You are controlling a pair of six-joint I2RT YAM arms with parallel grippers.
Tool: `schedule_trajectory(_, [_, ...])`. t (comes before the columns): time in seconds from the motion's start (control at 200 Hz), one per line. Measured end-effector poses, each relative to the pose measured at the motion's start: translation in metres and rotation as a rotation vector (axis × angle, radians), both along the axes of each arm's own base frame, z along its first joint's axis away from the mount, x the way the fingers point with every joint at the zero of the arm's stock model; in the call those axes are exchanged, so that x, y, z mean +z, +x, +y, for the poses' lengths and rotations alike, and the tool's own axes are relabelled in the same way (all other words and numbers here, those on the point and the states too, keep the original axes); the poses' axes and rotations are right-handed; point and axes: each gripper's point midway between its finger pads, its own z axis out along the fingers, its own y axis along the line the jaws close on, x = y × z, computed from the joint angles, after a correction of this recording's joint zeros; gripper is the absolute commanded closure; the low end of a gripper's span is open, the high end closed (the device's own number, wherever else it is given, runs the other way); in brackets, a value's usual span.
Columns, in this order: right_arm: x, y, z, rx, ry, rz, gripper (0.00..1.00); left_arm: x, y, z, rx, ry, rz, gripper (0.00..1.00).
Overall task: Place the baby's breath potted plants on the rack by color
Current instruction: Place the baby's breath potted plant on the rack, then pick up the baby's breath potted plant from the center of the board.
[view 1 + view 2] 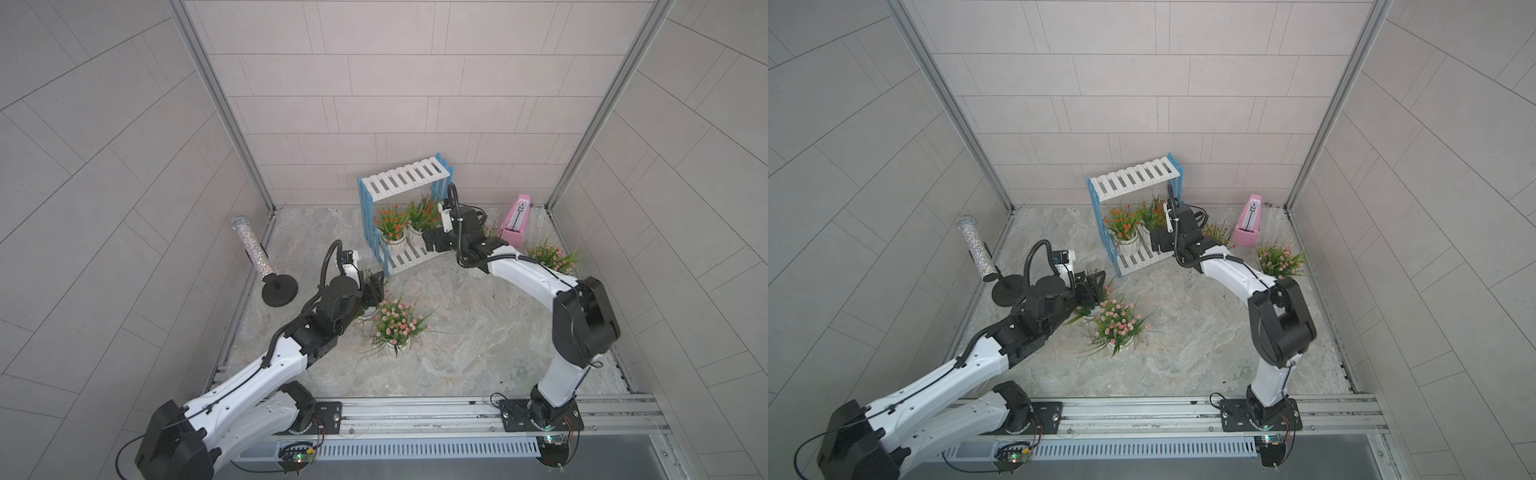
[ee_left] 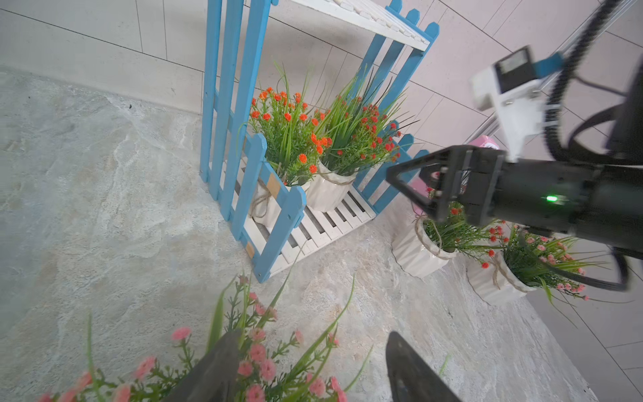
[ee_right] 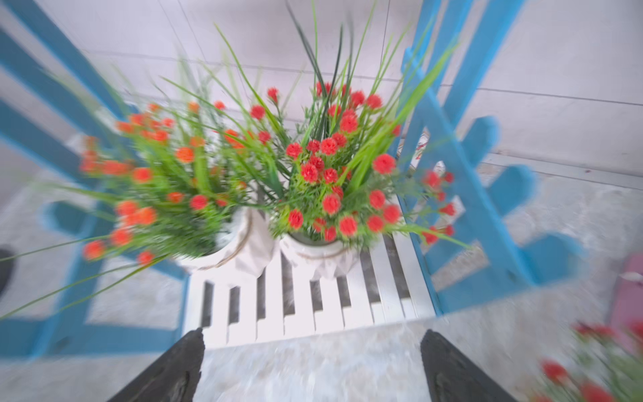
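Right pincer [image 3: 313, 332]: wide apart, empty, facing the rack [image 1: 405, 178].
Left pincer [image 2: 312, 336]: around pink sprigs [image 2: 257, 351]; cannot tell if it grips.
Red plants [image 1: 390, 222]: two on low shelf, side by side, stems up.
Pink plant [image 1: 397, 322]: on floor, stems up.

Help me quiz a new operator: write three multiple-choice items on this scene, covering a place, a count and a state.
1. Where on the rack do the orange-red plants stand?
A. upper shelf B. lower shelf C. fence top
2. How many plants stand on the rack?
A. two B. three C. none
3. The right pincer is:
A. shut on a pot B. shut on the metronome C. open, empty
Answers: 1 B, both sit on the lower shelf; 2 A, only two plants are on it; 3 C, its fingers stand apart with nothing between.
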Motion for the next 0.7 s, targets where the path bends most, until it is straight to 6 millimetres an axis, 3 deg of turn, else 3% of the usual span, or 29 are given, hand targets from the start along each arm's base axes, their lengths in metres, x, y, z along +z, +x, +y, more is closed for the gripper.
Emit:
schedule_trajectory(0.085, [0.008, -0.029, -0.003, 0.025, 0.048, 0.032, 0.01, -0.001, 0.000, 0.000, -0.001, 0.005, 0.003, 0.30])
schedule_trajectory(0.145, [0.001, -0.047, -0.005, 0.041, 0.068, 0.079, 0.01, -0.003, 0.000, 0.000, -0.001, 0.010, 0.009, 0.30])
schedule_trajectory(0.265, [-0.046, -0.079, -0.015, 0.037, 0.041, 0.226, 0.01, -0.009, 0.000, 0.000, -0.001, 0.023, 0.024, 0.30])
schedule_trajectory(0.39, [-0.098, -0.106, -0.042, -0.036, -0.049, 0.374, 0.01, -0.010, 0.000, 0.000, -0.001, 0.025, 0.026, 0.30])
schedule_trajectory(0.495, [-0.111, -0.109, -0.065, -0.122, -0.107, 0.398, 0.01, -0.010, 0.000, 0.000, -0.001, 0.026, 0.027, 0.30])
schedule_trajectory(0.7, [-0.113, -0.088, -0.099, -0.260, -0.168, 0.360, 0.01, -0.010, 0.000, 0.000, -0.001, 0.026, 0.027, 0.30])
